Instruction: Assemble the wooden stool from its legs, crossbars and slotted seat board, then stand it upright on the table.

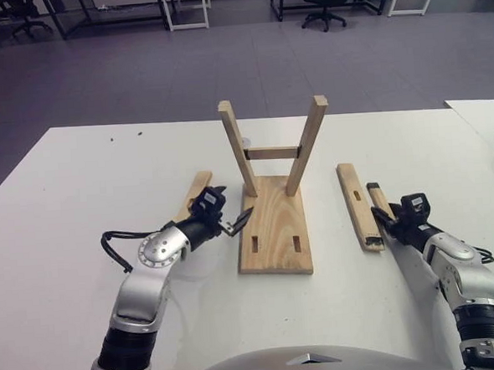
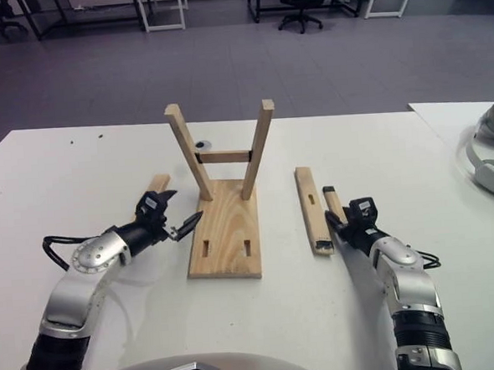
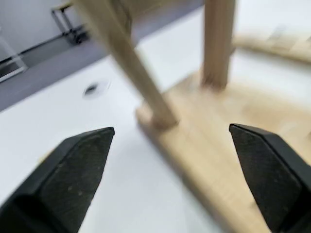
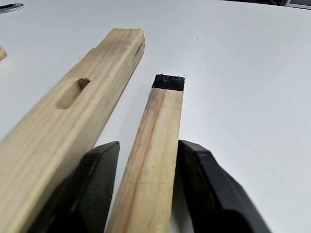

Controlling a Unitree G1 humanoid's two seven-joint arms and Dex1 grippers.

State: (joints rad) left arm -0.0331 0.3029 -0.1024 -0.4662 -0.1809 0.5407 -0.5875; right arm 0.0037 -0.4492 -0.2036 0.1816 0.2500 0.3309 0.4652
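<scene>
Fingers (image 4: 97, 184) of the right gripper (image 1: 382, 220) are being closed on the near part of a thin pale wooden crossbar with a black tip (image 4: 155, 145), one dark finger on each side of it. The bar is lying flat on the white counter (image 1: 79, 187). Just beside it, toward the middle, a thicker light wooden leg with an oval slot (image 1: 356, 202) is lying flat, nearly parallel to the bar and apart from it at the far ends.

On the other side, the left gripper (image 1: 233, 208) is being held low with its fingers (image 3: 73, 179) spread wide and nothing gripped between them, just beside the left edge of the rectangular light wooden seat board (image 1: 275, 229). No fingertip is touching that edge. The board is lying flat at the middle of the counter, with two short open slots at its near end.

Behind the left gripper, a second loose light wooden leg (image 1: 198, 188) is lying flat and is being partly hidden by the gripper.

At the board's far end, a left upright wooden leg (image 1: 236, 148) and a right upright wooden leg (image 1: 307, 143) are being carried by the board, tilting outward toward their tops. They are being joined partway up by a short wooden crossbar with dark ends (image 1: 272, 152).
</scene>
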